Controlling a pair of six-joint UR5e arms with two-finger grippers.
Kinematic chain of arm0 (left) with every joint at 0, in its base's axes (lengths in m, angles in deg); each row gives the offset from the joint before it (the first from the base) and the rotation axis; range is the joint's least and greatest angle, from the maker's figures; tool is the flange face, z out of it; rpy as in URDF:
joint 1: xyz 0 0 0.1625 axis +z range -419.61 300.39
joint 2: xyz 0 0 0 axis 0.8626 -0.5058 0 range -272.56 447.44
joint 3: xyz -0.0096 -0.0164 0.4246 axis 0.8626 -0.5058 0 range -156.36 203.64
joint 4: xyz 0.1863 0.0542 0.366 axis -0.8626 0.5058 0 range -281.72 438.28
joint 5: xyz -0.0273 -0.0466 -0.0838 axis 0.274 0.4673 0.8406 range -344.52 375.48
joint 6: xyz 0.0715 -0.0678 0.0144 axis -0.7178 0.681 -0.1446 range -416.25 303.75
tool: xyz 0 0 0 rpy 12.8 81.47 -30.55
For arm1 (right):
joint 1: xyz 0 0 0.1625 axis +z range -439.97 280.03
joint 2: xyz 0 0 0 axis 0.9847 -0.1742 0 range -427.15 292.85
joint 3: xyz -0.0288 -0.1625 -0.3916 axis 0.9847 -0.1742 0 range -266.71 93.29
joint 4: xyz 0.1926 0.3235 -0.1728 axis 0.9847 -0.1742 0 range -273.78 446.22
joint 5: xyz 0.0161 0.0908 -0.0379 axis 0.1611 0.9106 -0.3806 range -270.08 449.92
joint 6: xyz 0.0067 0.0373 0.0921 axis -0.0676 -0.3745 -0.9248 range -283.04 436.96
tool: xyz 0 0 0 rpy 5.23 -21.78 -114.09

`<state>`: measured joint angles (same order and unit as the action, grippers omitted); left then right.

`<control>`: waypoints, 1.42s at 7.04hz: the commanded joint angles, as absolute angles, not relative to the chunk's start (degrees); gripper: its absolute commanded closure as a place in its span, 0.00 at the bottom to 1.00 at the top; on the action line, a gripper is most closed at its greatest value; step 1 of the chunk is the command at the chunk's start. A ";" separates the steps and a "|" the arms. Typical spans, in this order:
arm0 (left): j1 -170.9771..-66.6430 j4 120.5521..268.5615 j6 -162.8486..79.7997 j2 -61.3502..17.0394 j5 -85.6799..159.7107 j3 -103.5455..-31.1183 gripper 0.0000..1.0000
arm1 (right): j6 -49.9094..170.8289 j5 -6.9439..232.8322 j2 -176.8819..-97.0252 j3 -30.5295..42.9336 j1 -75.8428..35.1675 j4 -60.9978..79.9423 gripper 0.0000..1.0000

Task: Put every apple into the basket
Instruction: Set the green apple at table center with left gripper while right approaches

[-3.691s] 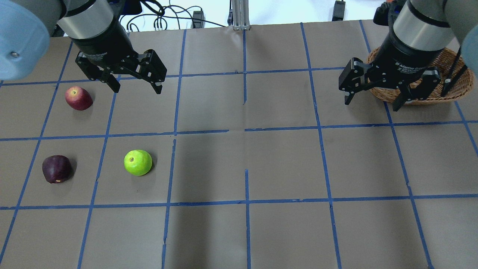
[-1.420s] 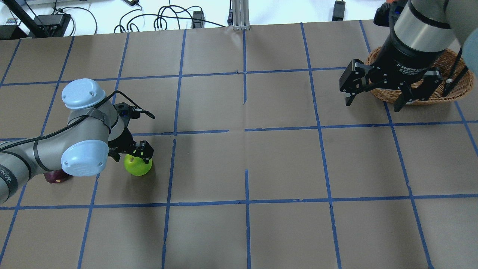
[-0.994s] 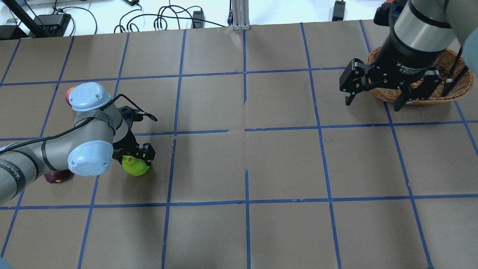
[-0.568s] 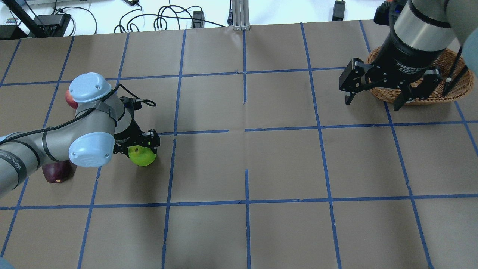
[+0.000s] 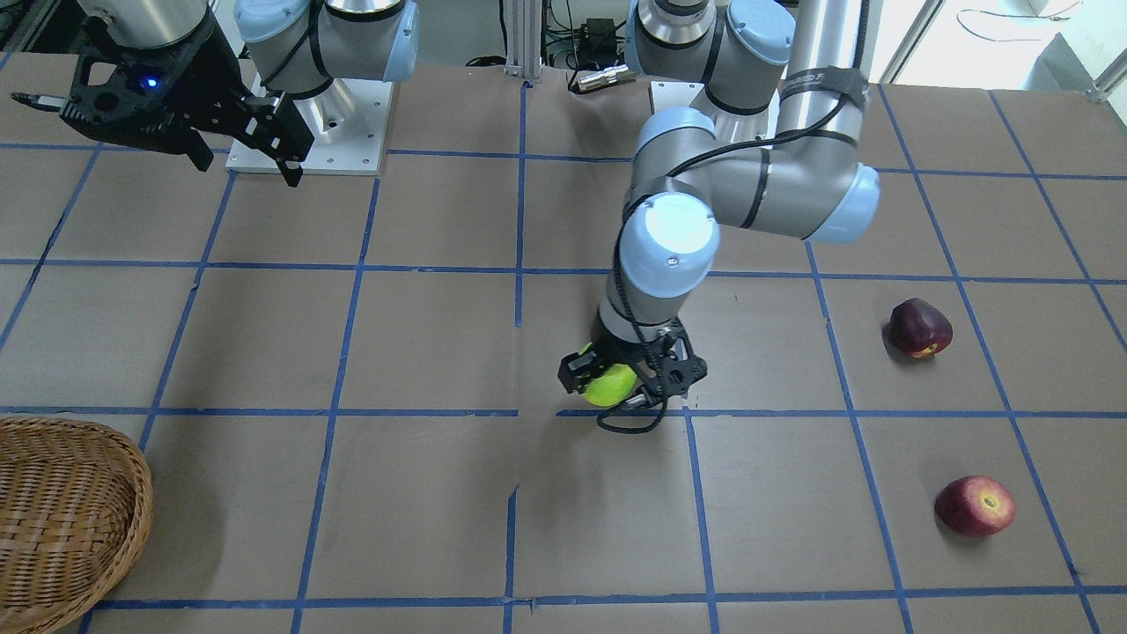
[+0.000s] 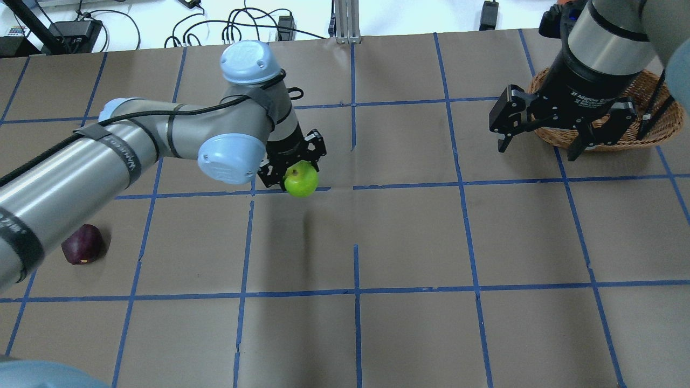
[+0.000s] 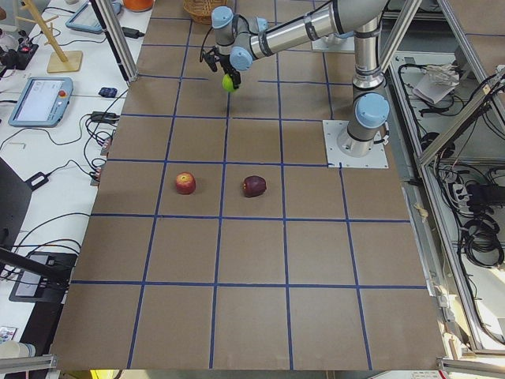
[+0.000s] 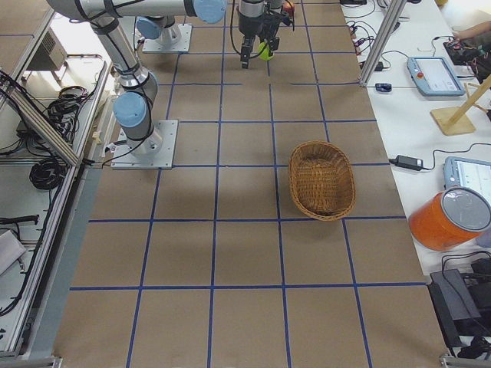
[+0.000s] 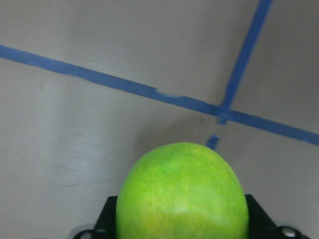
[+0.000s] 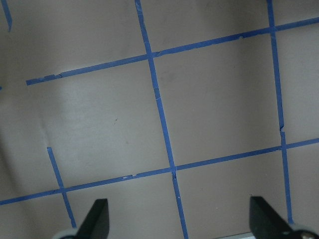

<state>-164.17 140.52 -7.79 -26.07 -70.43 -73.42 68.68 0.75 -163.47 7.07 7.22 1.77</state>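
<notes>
My left gripper (image 6: 295, 171) is shut on the lime-green apple (image 6: 301, 180) and holds it above the table near the middle; the apple fills the lower middle of the left wrist view (image 9: 182, 194). The dark maroon apple (image 6: 82, 244) lies on the table at the left. The red apple (image 5: 975, 506) lies beyond it and is hidden by my left arm in the overhead view. The wicker basket (image 6: 655, 134) stands at the far right, with nothing showing in it in the right side view (image 8: 322, 180). My right gripper (image 6: 536, 148) is open and empty, hovering at the basket's left side.
Brown paper with a blue tape grid covers the table (image 6: 409, 242). Cables and a metal post (image 6: 345, 21) run along the far edge. My left arm (image 6: 135, 145) stretches across the left half of the table.
My left gripper has lifted the green apple off the table and carried it right and farther from me, towards the table's middle. The right arm has not moved.
</notes>
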 commanded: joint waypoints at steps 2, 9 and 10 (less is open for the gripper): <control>-170.53 130.32 8.86 -35.07 -69.33 -70.84 0.01 | 68.87 0.89 -163.39 7.07 7.22 1.14 0.00; -143.62 167.83 -54.10 -17.87 -78.03 -61.43 0.00 | 66.43 3.61 -151.73 8.57 11.66 -10.61 0.00; -138.07 167.75 -64.15 -15.77 -78.47 -63.18 0.00 | 62.50 3.87 -149.26 8.48 14.83 -14.90 0.00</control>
